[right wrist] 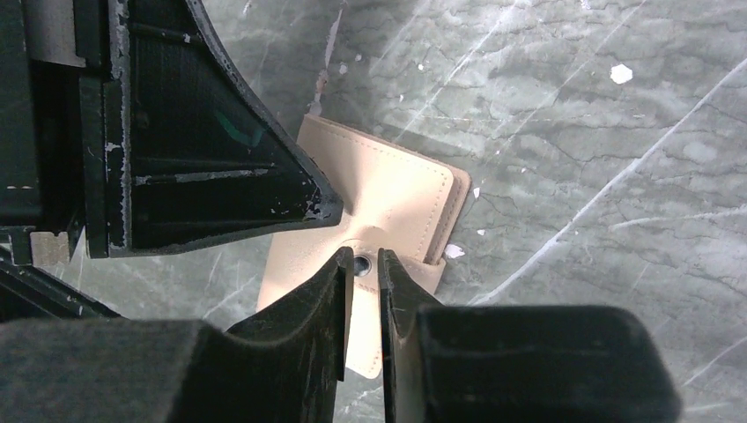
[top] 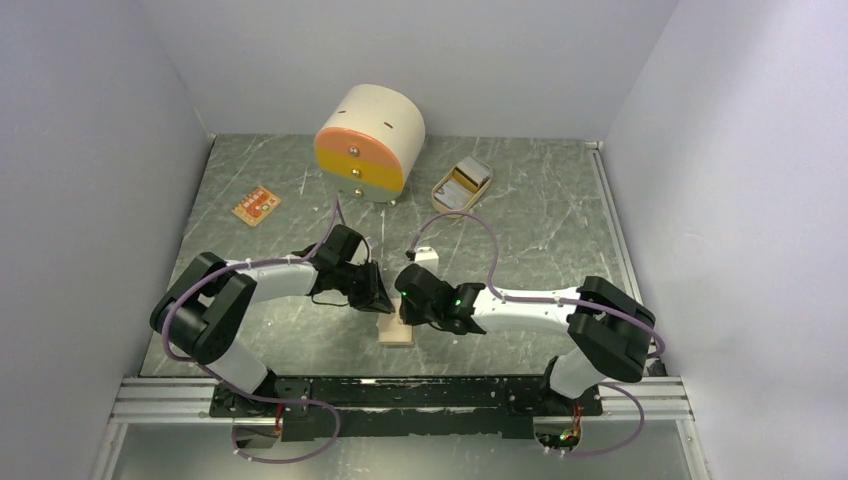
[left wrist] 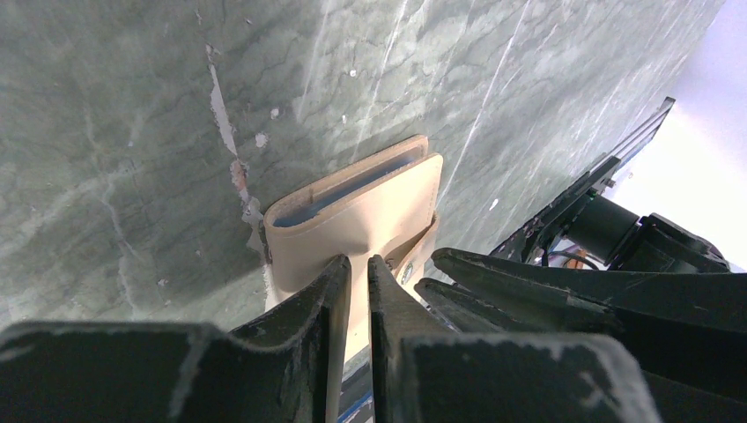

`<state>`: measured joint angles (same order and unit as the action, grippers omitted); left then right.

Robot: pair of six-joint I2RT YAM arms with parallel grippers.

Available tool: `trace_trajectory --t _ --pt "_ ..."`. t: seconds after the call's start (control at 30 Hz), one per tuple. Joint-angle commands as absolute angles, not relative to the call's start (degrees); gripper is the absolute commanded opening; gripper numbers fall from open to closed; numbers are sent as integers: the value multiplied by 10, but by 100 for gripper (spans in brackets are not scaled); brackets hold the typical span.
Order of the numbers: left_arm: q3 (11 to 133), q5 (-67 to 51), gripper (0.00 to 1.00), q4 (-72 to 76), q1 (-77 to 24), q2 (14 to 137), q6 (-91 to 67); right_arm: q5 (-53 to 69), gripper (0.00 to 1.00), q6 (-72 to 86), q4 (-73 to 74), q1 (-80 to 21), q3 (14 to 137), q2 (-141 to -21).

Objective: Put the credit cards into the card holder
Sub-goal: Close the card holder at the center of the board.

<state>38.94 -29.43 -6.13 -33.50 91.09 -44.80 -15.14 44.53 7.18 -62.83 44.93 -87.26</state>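
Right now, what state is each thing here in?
Card holder: folded, blue card inside, snap tab undone.
Left hand: closed on the holder's edge.
Right hand: slightly open around the snap tab.
Loose card: lying flat, outside the holder.
Drawer box: drawers shut.
Tray: something lying in it.

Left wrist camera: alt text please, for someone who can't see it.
The tan card holder lies folded on a green marbled table, the edge of a blue card showing inside. The left gripper pinches its near side, with the right gripper close beside.
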Motion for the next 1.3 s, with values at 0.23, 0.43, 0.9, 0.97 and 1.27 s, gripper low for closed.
trace_trajectory --t 0.23,0.43,0.9,0.97,1.27 --pt "375 -268 20 -61 -340 906 -442 -144 20 446 61 -635 451 -880" --pt "377 -269 20 -60 -340 908 -442 -139 17 446 56 -639 451 -886" --pt "376 -269 20 -59 -340 906 -444 -138 17 445 55 -643 456 -903" --pt "376 -269 20 -60 -340 906 -443 -140 17 445 55 -644 456 -905" --pt "376 -268 20 -60 -341 906 -443 -146 15 439 64 -649 469 -915"
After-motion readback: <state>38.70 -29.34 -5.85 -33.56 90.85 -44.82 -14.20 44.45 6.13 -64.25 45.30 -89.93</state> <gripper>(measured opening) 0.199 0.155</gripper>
